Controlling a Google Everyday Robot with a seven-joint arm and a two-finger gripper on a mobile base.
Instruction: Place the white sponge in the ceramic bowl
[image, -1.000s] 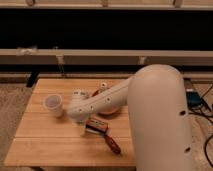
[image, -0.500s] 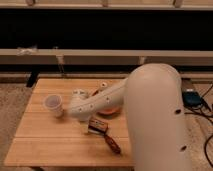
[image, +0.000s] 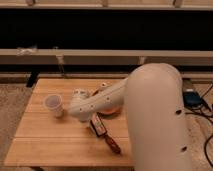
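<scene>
My white arm reaches from the lower right across the middle of the wooden table. Its gripper is at the arm's left end, down at the tabletop between the cup and the bowl. A small white lump right at the gripper's far side is part of my wrist, and I cannot see whether the white sponge is held. The ceramic bowl is orange-red and mostly hidden behind the arm. Only strips of it show above and below the forearm.
A pale translucent plastic cup stands left of the gripper. A small box and a separate dark red object lie in front of the arm. Behind the table runs a long dark wall with a rail. Cables lie on the floor at right.
The arm has barely shifted. The small box by the gripper has turned.
</scene>
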